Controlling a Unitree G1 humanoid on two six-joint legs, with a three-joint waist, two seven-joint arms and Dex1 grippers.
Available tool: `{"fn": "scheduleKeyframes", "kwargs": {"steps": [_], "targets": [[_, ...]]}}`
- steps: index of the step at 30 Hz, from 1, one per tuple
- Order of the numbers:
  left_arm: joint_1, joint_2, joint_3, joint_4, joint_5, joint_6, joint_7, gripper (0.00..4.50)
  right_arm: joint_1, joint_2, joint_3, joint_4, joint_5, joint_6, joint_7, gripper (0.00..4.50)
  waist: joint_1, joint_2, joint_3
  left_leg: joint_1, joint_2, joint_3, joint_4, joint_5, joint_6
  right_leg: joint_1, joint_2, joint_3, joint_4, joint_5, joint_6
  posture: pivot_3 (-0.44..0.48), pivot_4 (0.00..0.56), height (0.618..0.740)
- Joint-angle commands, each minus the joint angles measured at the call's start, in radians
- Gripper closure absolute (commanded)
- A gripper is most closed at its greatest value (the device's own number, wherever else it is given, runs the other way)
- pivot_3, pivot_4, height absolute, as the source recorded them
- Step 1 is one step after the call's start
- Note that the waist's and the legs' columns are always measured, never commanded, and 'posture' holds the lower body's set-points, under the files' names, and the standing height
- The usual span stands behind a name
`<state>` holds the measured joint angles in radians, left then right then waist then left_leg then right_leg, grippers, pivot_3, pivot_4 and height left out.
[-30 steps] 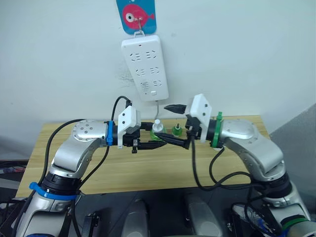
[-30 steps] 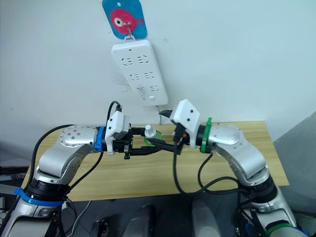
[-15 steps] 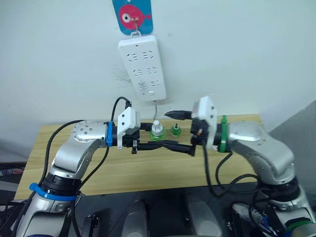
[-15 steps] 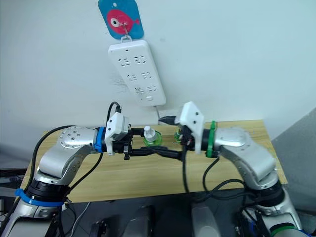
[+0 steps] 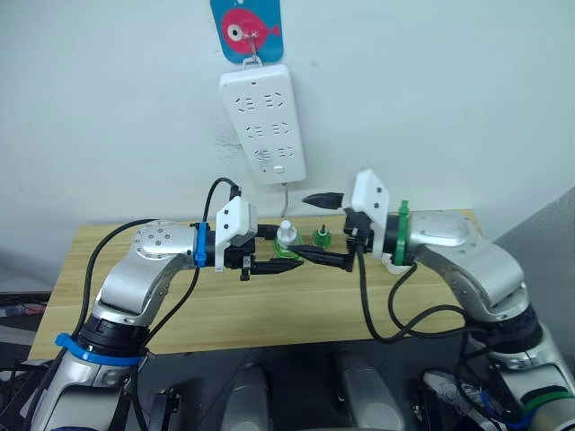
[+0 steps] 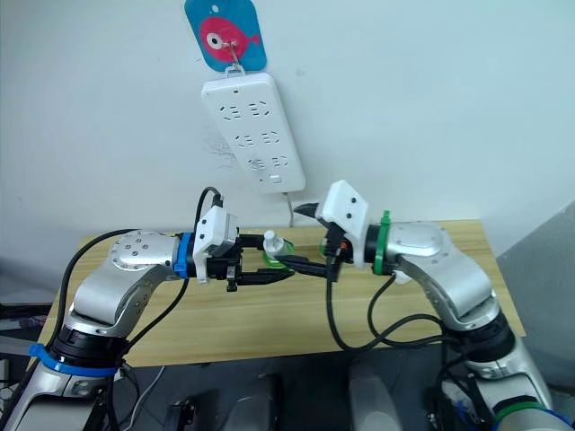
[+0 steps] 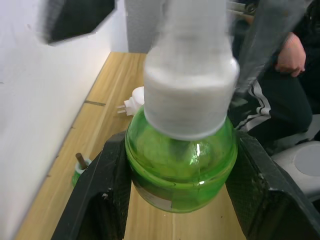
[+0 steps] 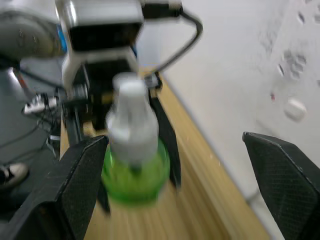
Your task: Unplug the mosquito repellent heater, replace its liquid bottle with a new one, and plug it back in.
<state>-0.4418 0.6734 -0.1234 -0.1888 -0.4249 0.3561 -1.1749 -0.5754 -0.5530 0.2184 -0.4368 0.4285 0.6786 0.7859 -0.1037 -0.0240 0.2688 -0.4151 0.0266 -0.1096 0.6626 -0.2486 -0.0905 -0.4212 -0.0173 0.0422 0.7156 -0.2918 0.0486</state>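
Right gripper (image 5: 314, 255) has pulled back toward the bottle, fingers spread wide, nothing between them. Left gripper (image 5: 274, 261) clamps the green liquid bottle (image 7: 180, 160) upright above the table (image 5: 269, 305), likely presenting it for uncapping. Left wrist view adds the mosquito repellent heater (image 7: 134, 102) lying on the table behind, unplugged.

White-capped green bottle (image 7: 181, 150) upright between pincer fingers (image 7: 107, 190).

This looks like a test room. A plain white wall (image 5: 449, 108) has a power strip (image 5: 263, 123) hanging from a fish hook (image 5: 247, 29). Below the strip stands a bare wooden table (image 5: 269, 310). A person (image 7: 295, 75) sits near the table.
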Motion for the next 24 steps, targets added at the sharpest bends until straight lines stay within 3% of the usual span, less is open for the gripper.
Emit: {"fn": "scheduleKeyframes", "kwargs": {"steps": [1,5,10,17,20,24], "targets": [[0.001,0.003,0.013,-0.027,-0.007,-0.027,-0.013,2.24,0.007,-0.079,-0.083,-0.047,0.053,0.021,0.065,0.0,0.001,0.0,0.0,0.0,0.0,0.0,0.0,0.0,0.0,0.0,0.0,0.0,0.0,0.0,0.0,-0.11,0.174,0.725],[0.002,0.003,0.013,-0.02,-0.003,-0.035,-0.019,2.24,0.009,-0.127,-0.11,-0.076,0.131,0.06,0.123,0.0,-0.001,0.0,0.0,0.0,0.0,0.0,0.0,0.0,0.0,0.0,0.0,0.0,0.0,0.0,0.0,-0.113,0.172,0.725],[0.0,0.006,0.007,-0.019,0.002,-0.042,-0.028,2.24,-0.039,-0.035,-0.12,-0.095,0.225,0.135,0.057,0.0,-0.006,0.0,0.0,0.0,0.001,0.0,0.0,0.0,0.0,0.0,0.001,0.0,0.0,0.0,0.0,-0.112,0.171,0.725],[0.0,0.005,0.003,-0.023,0.006,-0.041,-0.033,2.24,-0.08,0.059,-0.039,-0.055,0.197,0.128,0.026,0.0,-0.005,0.0,0.0,0.0,0.0,0.0,0.0,0.0,0.0,0.0,0.0,0.0,0.0,0.0,0.0,-0.106,0.173,0.725],[0.0,0.004,0.003,-0.027,0.007,-0.037,-0.032,2.24,-0.095,0.081,-0.015,-0.033,0.184,0.119,0.026,0.61,-0.004,0.0,0.0,0.0,0.0,0.0,0.0,0.0,0.0,0.0,0.0,0.0,0.0,0.0,0.0,-0.104,0.174,0.725],[0.002,0.003,0.002,-0.033,0.008,-0.03,-0.029,2.24,-0.106,0.087,0.015,-0.028,0.17,0.104,0.044,2.06,-0.005,0.0,0.0,0.0,0.0,0.0,0.0,0.0,0.0,0.0,0.0,0.0,0.0,0.0,0.0,-0.103,0.175,0.725]]}}
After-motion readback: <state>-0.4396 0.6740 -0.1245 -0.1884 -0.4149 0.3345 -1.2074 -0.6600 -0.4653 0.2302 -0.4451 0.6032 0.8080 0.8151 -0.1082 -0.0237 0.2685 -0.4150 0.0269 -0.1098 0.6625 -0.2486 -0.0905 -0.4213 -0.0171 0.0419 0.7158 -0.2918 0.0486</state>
